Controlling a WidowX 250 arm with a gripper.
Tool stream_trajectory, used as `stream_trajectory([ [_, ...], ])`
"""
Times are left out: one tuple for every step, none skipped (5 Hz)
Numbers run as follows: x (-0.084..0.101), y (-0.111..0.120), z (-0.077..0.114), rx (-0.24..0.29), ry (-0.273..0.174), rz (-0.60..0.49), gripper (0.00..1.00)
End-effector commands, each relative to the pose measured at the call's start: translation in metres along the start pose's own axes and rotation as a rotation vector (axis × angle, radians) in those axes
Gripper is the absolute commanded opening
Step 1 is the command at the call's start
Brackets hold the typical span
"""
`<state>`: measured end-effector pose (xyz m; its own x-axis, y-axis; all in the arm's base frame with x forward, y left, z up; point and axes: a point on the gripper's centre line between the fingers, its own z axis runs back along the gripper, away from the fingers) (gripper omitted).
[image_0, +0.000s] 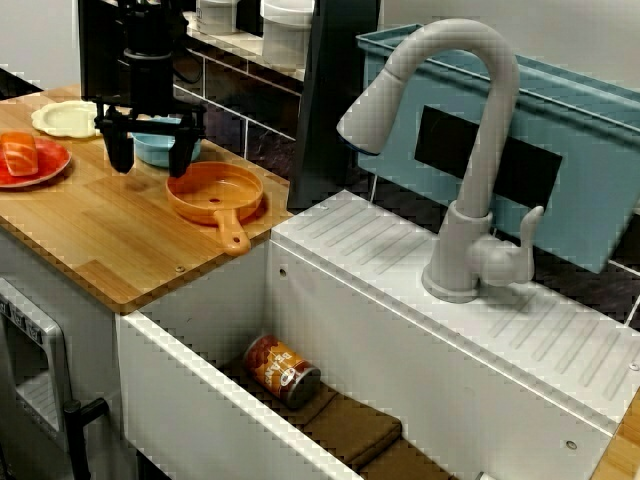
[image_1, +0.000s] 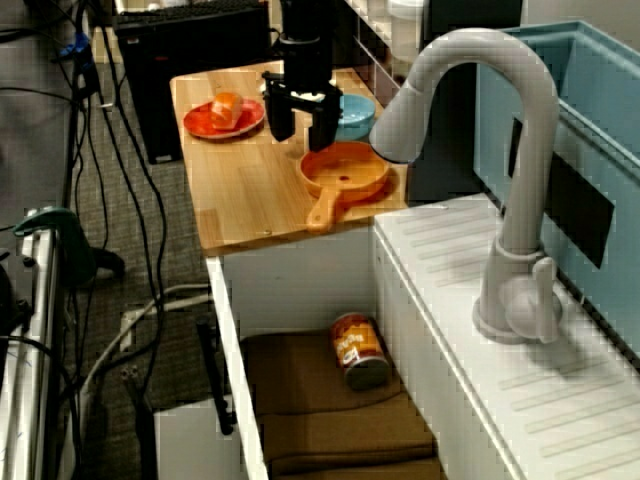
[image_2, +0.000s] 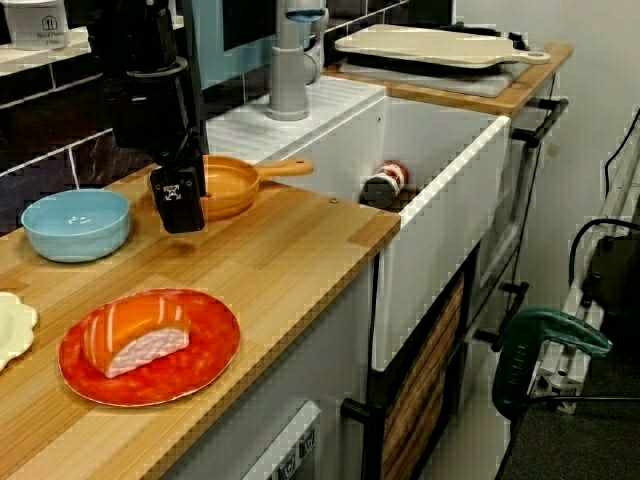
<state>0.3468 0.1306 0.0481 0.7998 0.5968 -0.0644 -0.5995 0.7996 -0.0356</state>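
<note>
- The tool (image_0: 149, 165) hangs from a black arm low over the wooden surface (image_0: 110, 240); its two dark fingers (image_0: 120, 150) are spread wide with nothing between them; whether the tips touch the wood cannot be told.
- The orange pan (image_0: 215, 192) stands on the surface just beside the tool, on the sink's side; one finger is close by its rim; the pan is empty, and its handle points toward the surface's corner by the sink.
- A blue bowl (image_2: 77, 222) sits just behind the tool, toward the tiled wall, near the pan.
- A red plate (image_2: 215, 340) lies farther along the surface, away from the sink; it carries an orange, salmon-like piece (image_2: 135, 335); a cream plate (image_0: 65, 118) lies beside it, closer to the wall.
- The white sink (image_0: 330, 300) adjoins the surface; inside, a can (image_0: 282, 370) lies on its side on a brown cloth (image_0: 350, 425).
- A pale faucet (image_0: 470, 150) arches over the sink's ribbed ledge; a blue bin (image_0: 590, 190) stands behind it.
- In the view along the surface, a light cutting board (image_2: 440, 45) lies beyond the sink.
</note>
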Motion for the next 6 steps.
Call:
stream_trajectory([
  [-0.0015,0.0072,0.0358,-0.036,-0.081,-0.111,1.0],
  [-0.0059,0.0074,0.0386,-0.045,-0.086,-0.162,1.0],
  [-0.0075,0.0057,0.0372,-0.02,-0.082,-0.271,1.0],
  [-0.0076,0.0012,0.0402,0.011,-0.085,-0.394,1.0],
  [-0.0038,0.0019,0.0415,-0.006,-0.083,-0.537,1.0],
  [0.0003,0.002,0.0439,-0.016,-0.052,-0.671,1.0],
])
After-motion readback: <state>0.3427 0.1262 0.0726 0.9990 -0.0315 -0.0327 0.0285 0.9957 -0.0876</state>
